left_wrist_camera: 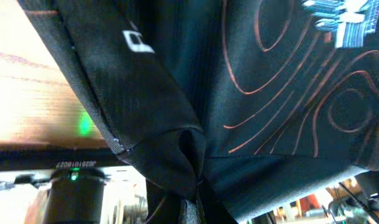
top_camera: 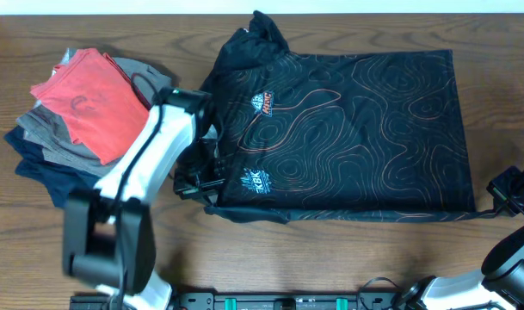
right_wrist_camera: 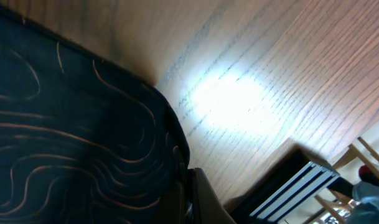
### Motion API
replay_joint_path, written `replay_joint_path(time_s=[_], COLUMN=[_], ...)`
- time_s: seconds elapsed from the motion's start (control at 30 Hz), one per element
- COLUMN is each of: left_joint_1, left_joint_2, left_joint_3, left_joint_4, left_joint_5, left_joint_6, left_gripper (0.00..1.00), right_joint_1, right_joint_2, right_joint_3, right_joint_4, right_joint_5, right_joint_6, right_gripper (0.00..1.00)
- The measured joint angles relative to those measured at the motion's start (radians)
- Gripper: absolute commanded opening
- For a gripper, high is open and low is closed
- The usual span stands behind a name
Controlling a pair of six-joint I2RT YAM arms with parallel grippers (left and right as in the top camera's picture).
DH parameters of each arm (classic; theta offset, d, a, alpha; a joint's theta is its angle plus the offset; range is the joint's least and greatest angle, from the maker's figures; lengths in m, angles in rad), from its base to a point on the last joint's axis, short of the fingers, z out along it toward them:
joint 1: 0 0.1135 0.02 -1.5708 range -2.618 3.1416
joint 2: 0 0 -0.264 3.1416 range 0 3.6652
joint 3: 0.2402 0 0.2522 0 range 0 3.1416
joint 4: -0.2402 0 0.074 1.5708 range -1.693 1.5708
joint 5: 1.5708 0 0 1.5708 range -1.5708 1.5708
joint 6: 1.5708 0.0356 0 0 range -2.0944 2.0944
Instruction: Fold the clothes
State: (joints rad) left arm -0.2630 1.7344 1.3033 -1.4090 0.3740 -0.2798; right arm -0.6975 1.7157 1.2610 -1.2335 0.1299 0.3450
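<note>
Black shiny jersey with orange contour lines [top_camera: 356, 129] lies flat, centre to 3 o'clock on the wooden tabletop [top_camera: 330, 258]. Left fingers [top_camera: 201, 181] pinch its 8 o'clock edge and right fingers [right_wrist_camera: 205, 199] pinch its 4 o'clock corner. Judged a paired hold for folding the near edge over.

Black jersey [top_camera: 356, 129], orange contour lines, lying flat

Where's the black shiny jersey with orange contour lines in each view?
Overhead: black shiny jersey with orange contour lines spread flat, centre to right.
Left wrist: jersey fills most of the frame, bunched bottom centre.
Right wrist: jersey corner, left half.
Shared landmark: brown wooden table, bare beside the jersey in all three.
</note>
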Motion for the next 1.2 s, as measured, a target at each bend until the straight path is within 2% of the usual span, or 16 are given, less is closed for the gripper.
replay_joint_path(time_s=[0.23,0.67,1.2], left_joint_1=[0.016,0.091,0.090], left_joint_2=[-0.117,-0.084,0.080], left_joint_3=[0.000,-0.002,-0.002], left_joint_4=[0.222,0.738,0.965], left_joint_5=[0.000,-0.012,-0.053], left_joint_6=[-0.029,-0.093,-0.105], left_gripper=[0.06,0.06,0.06], right_joint_1=[0.024,0.153,0.216], right_joint_2=[0.000,0.000,0.013], right_joint_3=[-0.001,-0.002,-0.006], right_joint_4=[0.124,0.405,0.609], right_joint_5=[-0.081,-0.149,-0.164], right_joint_6=[-0.018,-0.042,-0.043], right_gripper=[0.01,0.01,0.01])
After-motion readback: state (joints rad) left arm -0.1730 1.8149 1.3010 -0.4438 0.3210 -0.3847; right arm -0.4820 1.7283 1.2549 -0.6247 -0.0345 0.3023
